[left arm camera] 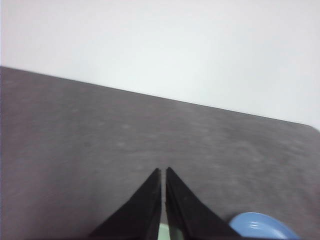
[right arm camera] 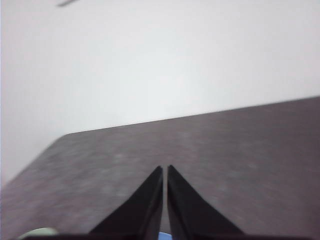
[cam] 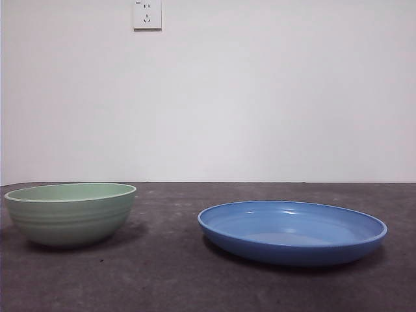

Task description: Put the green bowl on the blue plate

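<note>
The green bowl (cam: 70, 212) stands upright on the dark table at the left in the front view. The blue plate (cam: 292, 231) lies flat to its right, apart from it and with nothing on it. No arm shows in the front view. My left gripper (left arm camera: 163, 172) is shut and empty above the table; a piece of the plate (left arm camera: 262, 227) shows beside its jaws and a sliver of the bowl (left arm camera: 165, 233) between them. My right gripper (right arm camera: 165, 170) is shut and empty; a bit of the bowl's rim (right arm camera: 37, 233) shows at the picture's edge.
The dark grey table (cam: 169, 273) runs back to a white wall with a power socket (cam: 147, 14) high up. A bare strip of table separates the bowl and the plate.
</note>
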`<state>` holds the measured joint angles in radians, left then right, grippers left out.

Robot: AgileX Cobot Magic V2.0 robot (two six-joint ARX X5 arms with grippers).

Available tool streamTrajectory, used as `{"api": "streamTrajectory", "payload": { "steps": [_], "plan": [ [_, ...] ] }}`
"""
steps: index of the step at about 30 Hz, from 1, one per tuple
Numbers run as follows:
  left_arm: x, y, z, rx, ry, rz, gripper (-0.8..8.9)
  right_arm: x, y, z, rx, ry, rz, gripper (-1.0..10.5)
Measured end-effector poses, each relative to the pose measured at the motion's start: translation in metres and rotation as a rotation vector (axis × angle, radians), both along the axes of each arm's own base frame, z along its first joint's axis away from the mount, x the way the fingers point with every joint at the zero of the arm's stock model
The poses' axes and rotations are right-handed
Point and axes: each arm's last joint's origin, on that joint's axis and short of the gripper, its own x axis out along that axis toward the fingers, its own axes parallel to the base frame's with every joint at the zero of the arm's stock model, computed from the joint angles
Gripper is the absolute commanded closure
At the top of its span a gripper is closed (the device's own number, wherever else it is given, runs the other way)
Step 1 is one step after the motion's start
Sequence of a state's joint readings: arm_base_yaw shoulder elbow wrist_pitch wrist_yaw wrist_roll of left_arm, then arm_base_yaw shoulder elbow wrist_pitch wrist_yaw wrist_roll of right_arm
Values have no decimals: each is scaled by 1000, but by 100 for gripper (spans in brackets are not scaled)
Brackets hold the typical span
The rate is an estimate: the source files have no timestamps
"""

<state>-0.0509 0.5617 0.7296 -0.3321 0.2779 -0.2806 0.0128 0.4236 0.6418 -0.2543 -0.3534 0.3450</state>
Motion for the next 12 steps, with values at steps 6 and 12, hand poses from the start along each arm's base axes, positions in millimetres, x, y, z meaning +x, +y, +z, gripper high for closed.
{"api": "streamTrajectory", "payload": {
  "steps": [6,12],
  "plan": [
    [26,-7,27,-28,66,-171,798,21,8,34,-13,91,193,935],
    [43,-18,35,-12,189,-328,798,40,19,55,-98,209,315,935]
  ]
}}
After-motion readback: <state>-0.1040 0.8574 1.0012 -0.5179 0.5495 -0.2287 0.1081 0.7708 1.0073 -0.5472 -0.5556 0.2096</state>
